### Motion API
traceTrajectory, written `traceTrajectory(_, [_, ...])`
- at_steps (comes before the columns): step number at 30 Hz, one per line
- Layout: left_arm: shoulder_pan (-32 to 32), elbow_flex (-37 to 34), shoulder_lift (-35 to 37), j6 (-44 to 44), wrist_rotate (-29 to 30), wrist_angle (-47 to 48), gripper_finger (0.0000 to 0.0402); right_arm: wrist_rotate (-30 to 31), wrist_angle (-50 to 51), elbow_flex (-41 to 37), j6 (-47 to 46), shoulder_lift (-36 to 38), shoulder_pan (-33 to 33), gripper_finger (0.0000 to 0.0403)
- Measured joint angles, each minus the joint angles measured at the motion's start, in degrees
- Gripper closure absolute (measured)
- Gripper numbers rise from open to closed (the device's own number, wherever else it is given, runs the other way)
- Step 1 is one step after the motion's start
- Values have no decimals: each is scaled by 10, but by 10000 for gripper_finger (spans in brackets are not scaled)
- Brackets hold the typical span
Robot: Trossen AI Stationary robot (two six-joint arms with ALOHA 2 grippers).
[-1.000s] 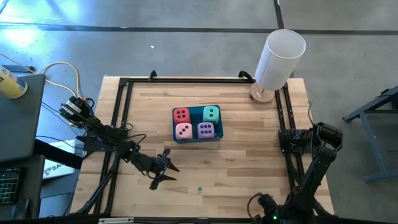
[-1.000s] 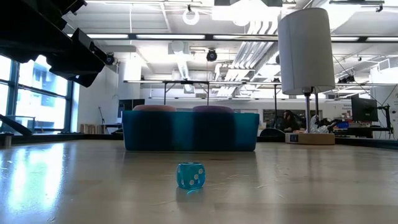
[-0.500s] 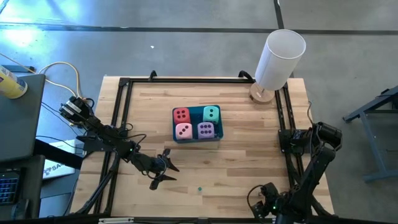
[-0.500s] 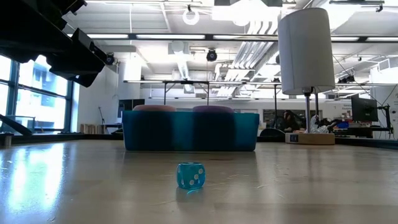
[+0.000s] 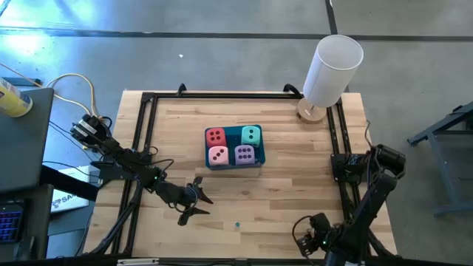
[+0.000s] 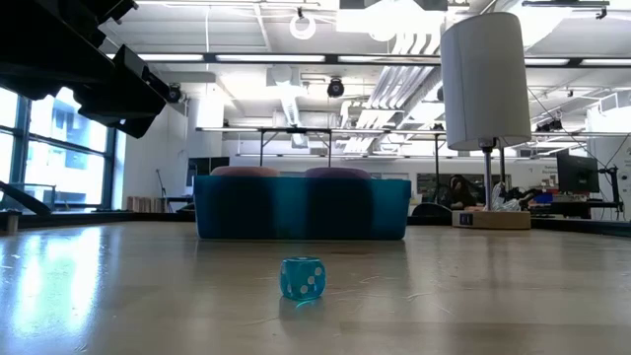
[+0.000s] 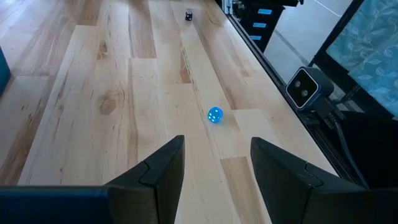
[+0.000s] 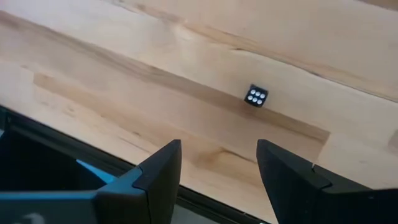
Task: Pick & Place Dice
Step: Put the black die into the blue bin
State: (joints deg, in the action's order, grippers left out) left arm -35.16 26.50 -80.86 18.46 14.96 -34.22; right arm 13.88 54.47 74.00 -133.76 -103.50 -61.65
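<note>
Right gripper (image 5: 305, 238) shifted inward — fingers apart

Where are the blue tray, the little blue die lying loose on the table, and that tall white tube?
blue tray (image 5: 233, 165): high view, front wall.
little blue die (image 6: 302, 278): low view, dotted face.
white tube (image 5: 332, 72): high view, its side.

Small blue die (image 6: 302, 278) on bare wood — blue tray (image 6: 302, 207) behind, perhaps two dice inside.

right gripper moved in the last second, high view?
Yes. The right gripper has come up from the picture's bottom edge, farther onto the table and toward the small blue die. The left gripper waits, unmoved.
</note>
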Motion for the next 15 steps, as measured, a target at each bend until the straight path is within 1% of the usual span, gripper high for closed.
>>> traceTrajectory(6, [0,0,0,0,0,0,223,-9,6,0,-10,-8,15,201])
traceTrajectory(8, [0,0,0,0,0,0,223,-30,9,0,-10,-16,19,202])
traceTrajectory(11, [0,0,0,0,0,0,223,-83,11,0,-13,-27,30,201])
traceTrajectory(13, [0,0,0,0,0,0,223,-95,9,0,-14,-30,34,202])
traceTrajectory(15, [0,0,0,0,0,0,223,-93,11,0,-12,-30,38,202])
